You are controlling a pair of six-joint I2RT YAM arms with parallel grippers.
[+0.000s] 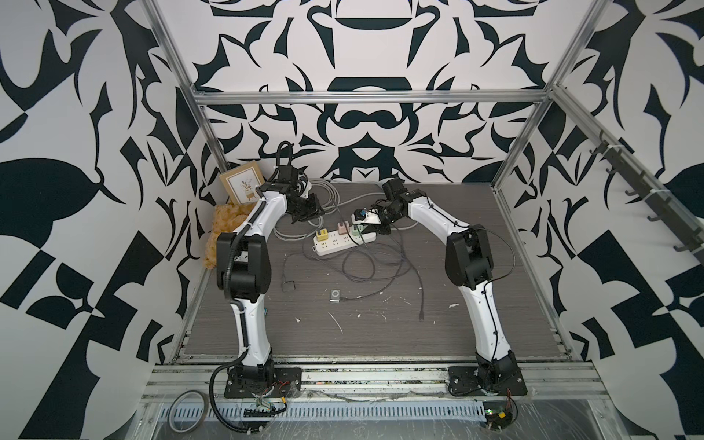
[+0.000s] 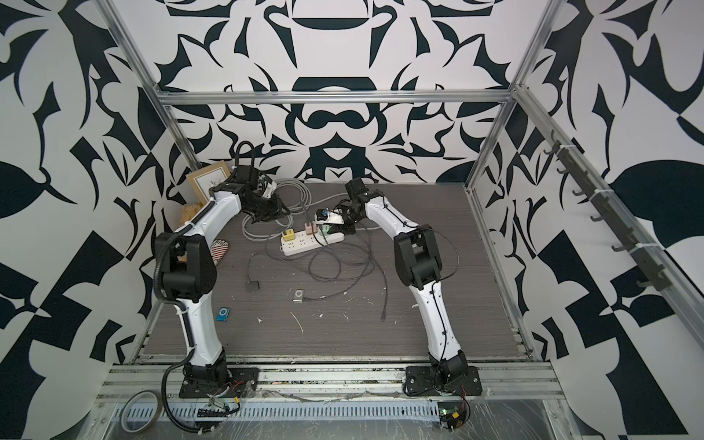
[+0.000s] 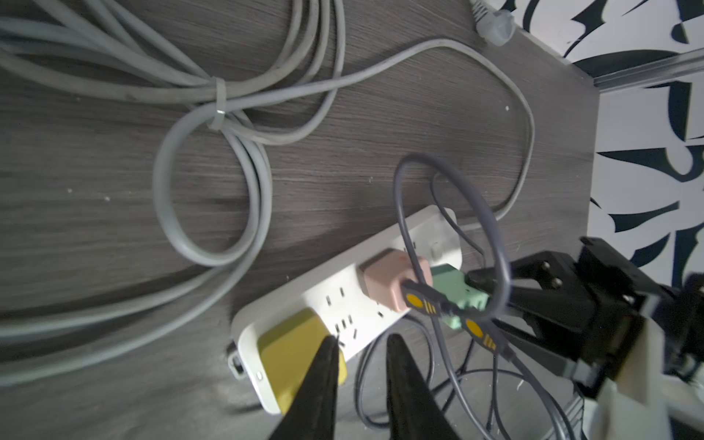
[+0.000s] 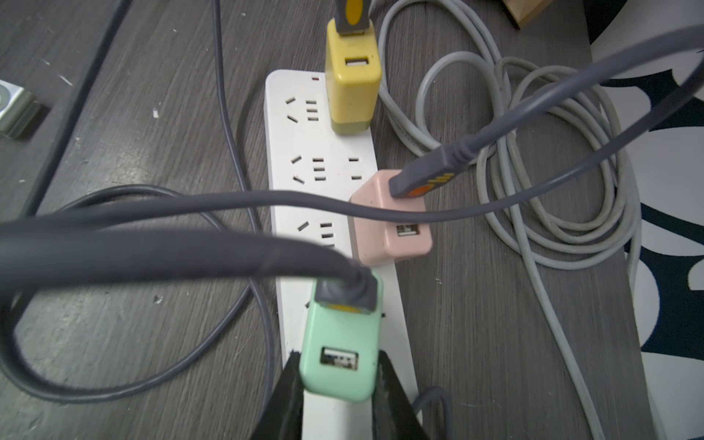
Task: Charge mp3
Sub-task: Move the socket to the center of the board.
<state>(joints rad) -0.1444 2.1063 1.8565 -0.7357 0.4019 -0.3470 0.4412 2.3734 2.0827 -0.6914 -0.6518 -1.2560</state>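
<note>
Right pincer (image 4: 338,356) pinching green charger (image 4: 343,331), left pincer (image 3: 364,339) narrowly spread near yellow charger (image 3: 289,346)

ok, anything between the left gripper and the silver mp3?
Yes, low stuff only: the power strip and loose dark cable loops lie flat between the left gripper and the silver mp3. Nothing visible stands over the mp3 itself.
</note>
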